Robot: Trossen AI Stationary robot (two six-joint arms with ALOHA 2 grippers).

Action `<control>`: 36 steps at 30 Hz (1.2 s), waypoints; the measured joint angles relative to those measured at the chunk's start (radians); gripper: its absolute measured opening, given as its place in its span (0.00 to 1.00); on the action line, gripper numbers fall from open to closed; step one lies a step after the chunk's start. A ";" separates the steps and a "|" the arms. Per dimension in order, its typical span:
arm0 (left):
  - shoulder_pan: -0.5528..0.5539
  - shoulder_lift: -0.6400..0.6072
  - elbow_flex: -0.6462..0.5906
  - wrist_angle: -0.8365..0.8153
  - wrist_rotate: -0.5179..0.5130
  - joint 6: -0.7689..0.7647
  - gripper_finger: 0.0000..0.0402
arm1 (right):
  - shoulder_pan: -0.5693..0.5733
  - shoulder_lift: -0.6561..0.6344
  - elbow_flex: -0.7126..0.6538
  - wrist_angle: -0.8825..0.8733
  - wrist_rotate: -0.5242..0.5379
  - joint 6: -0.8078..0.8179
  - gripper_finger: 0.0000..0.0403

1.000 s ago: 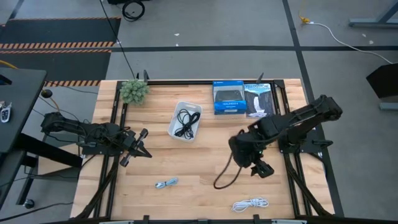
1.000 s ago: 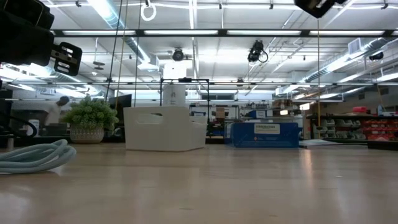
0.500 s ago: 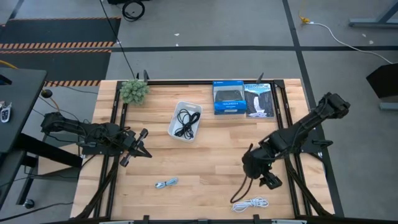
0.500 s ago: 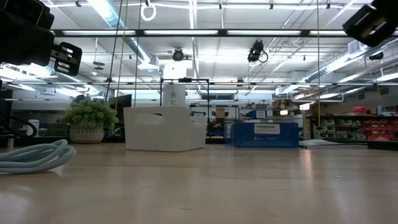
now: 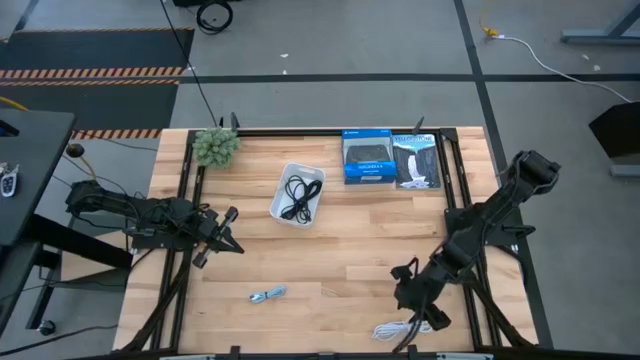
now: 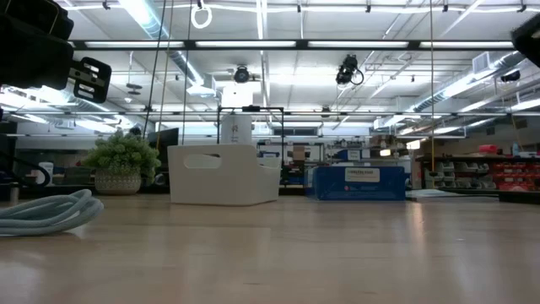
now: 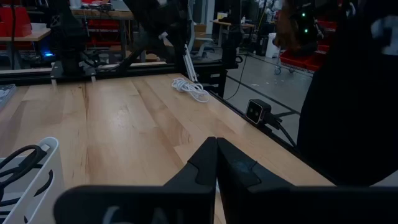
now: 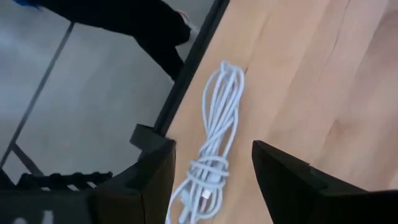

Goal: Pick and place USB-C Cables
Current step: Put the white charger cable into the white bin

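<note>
Pale wood planks make up the desk, and at its near edge the white cable lies loose in a bundle, with the right gripper directly over it. Its jaws stand apart and empty; in the right wrist view the two fingers straddle the bundle without touching it, so this pick looks about to happen but is not yet made. Close to the same near edge, farther left, the pale blue cable also waits on bare wood, well apart from either arm. Out at the left edge the left gripper hovers idle, jaws pressed together on nothing. Farther back, the bin holds black cable; whether that tangle is one bundle or two cannot be told. By this reading the dark cables are placed and two light ones remain. Nothing lies between the white cable and the bin, though the bundle sits tight to the desk's frame. Along the far edge stand a small plant and two boxes, clear of the route.
</note>
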 joint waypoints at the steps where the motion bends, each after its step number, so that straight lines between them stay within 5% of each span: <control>1: 0.000 0.000 0.000 0.000 0.000 0.000 0.03 | 0.011 0.015 -0.003 0.010 0.008 0.014 0.55; 21: 0.000 0.000 0.000 0.000 0.000 0.000 0.03 | 0.138 0.299 -0.004 0.139 0.128 0.138 0.63; 36: 0.000 0.000 0.000 0.000 0.000 0.000 0.03 | 0.182 0.317 -0.002 0.116 0.172 0.053 0.34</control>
